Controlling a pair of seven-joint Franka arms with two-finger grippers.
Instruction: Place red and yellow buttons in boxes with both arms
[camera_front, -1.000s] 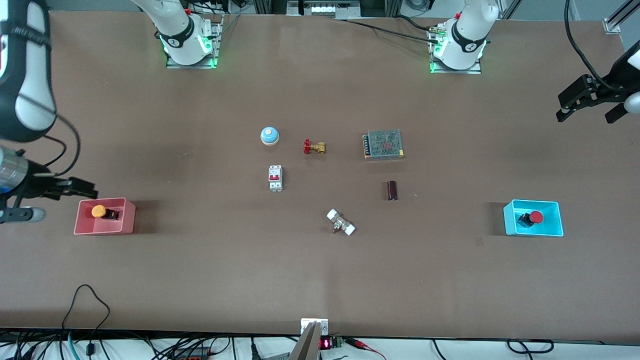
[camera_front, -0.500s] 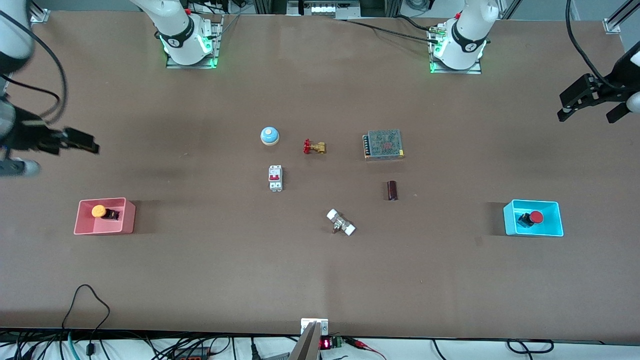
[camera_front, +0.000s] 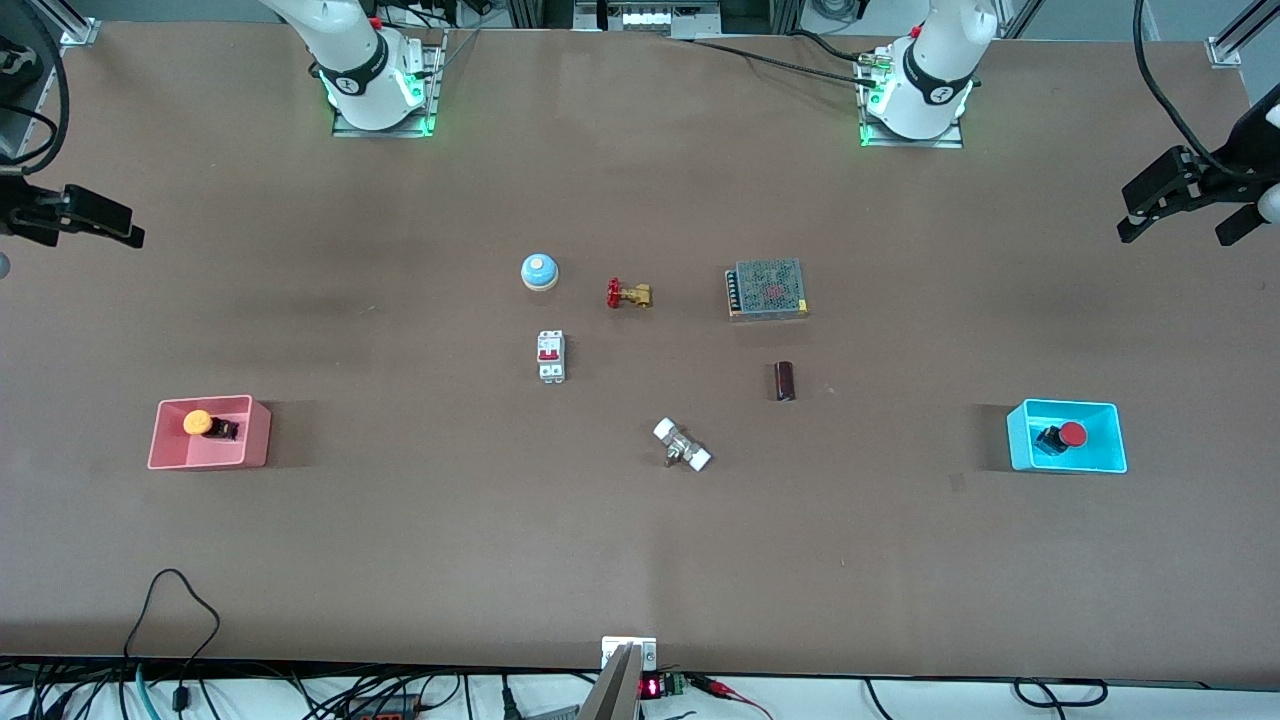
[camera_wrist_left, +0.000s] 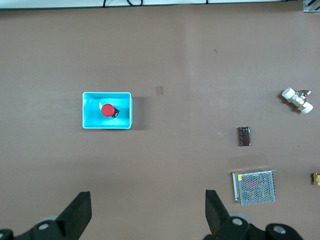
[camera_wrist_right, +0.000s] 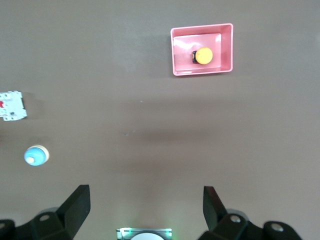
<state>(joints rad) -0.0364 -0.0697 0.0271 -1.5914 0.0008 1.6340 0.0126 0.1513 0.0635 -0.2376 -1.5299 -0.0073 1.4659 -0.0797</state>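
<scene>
1. You will find the small black-bodied push-button with the round orange-yellow cap (camera_front: 198, 422) lying on its side in the pink-red rectangular plastic bin (camera_front: 255, 434), toward the right arm's end of the brown table (camera_front: 640, 560).
2. The matching black-bodied push-button with the round red cap (camera_front: 1072, 434) lies tipped in the bright cyan rectangular plastic bin (camera_front: 1112, 441), toward the left arm's end. Judged from these positions, both placements look complete.
3. Your right end effector (camera_front: 85, 215) hangs over the table edge at its own end, well apart from the pink-red bin; its wrist view shows the fingers spread wide with nothing between them.
4. Your left end effector (camera_front: 1185, 205) hangs over the table edge at its end, well apart from the cyan bin, fingers likewise spread wide and empty.
5. Handling, should you need to regrip: I judge each button light, rigid and hard-shelled. The domed cap is probably smooth and would slip; take hold across the flat sides of the black body instead. With each lying tilted inside a bin, the bin walls may crowd the fingers, so a descent from straight above seems advisable.
6. The grey mesh-topped metal box (camera_front: 768, 289), blue dome bell (camera_front: 539, 271) and brass valve with red handle (camera_front: 628, 294) stand mid-table, apart from both bins.
</scene>
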